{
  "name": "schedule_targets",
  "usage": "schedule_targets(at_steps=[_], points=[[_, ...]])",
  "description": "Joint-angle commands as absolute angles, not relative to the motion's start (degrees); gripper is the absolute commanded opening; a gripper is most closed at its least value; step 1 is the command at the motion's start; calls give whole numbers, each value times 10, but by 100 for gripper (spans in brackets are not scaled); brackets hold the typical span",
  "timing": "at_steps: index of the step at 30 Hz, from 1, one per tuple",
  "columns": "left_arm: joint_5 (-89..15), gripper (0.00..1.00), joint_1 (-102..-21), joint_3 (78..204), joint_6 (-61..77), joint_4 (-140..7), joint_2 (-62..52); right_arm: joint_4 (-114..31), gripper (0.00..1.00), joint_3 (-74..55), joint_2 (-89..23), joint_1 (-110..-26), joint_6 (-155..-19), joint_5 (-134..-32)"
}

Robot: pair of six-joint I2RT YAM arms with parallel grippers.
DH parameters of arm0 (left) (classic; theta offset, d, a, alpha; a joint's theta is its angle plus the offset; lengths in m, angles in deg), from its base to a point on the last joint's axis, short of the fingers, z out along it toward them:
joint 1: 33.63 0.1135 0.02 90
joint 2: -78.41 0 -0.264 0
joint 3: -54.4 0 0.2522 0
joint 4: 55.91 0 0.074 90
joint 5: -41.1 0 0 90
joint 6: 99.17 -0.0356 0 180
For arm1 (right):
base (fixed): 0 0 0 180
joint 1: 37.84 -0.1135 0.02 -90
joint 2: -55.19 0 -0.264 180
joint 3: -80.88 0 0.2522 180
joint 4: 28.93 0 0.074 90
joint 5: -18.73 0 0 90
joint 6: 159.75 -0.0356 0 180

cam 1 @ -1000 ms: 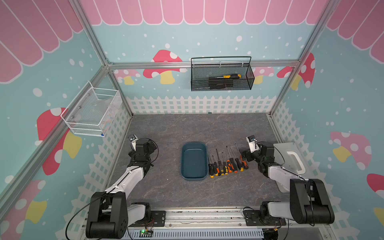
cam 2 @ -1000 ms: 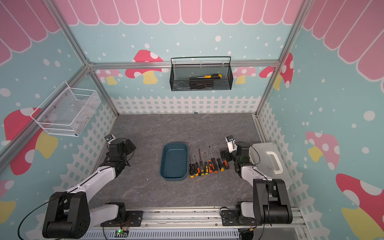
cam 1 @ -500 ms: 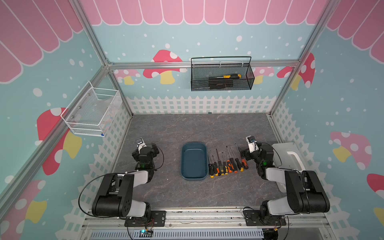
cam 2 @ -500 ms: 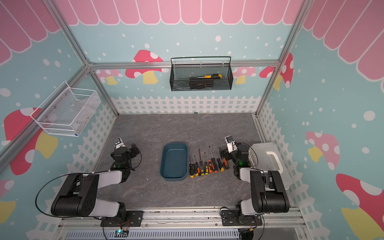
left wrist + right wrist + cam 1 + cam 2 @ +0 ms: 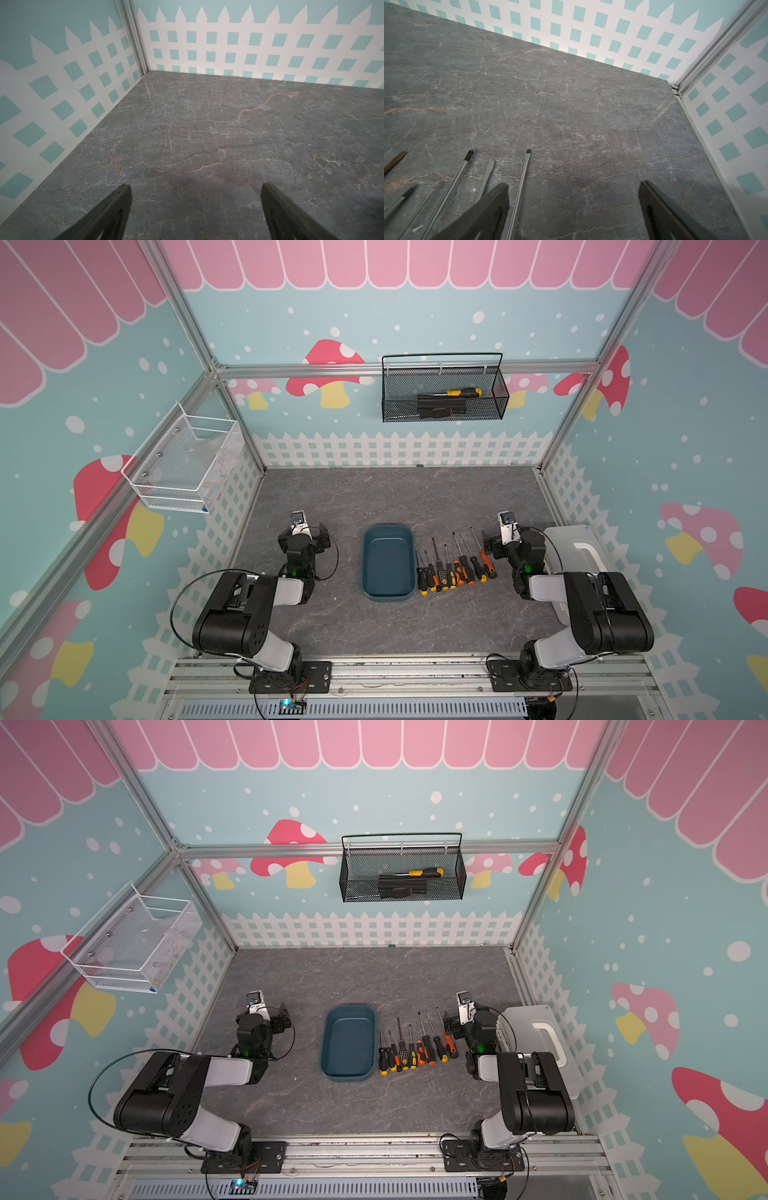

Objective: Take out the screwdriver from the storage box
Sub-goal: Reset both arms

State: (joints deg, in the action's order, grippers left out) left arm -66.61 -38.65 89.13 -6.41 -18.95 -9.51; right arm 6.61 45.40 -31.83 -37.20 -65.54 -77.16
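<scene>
The screwdrivers (image 5: 455,568) lie in a neat row on the counter (image 5: 374,497), just beside the empty storage box (image 5: 389,564), so the job looks finished. The left pincer (image 5: 195,189) and right pincer (image 5: 574,187) are spread apart, holding nothing.

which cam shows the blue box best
Either top view: in both top views the box appears whole from above, with its inside empty. Neither wrist view shows it at all, only the floor, walls and, in the right one, some screwdrivers.
</scene>
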Motion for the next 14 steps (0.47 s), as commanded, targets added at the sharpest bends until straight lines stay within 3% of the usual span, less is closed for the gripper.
schedule_targets(at_steps=[1, 14], points=[[-656, 99, -385, 903, -70, -193, -91, 70, 99, 452, -317, -376, -661, -766], [-657, 99, -384, 902, -71, -183, -96, 62, 99, 450, -317, -378, -660, -765]])
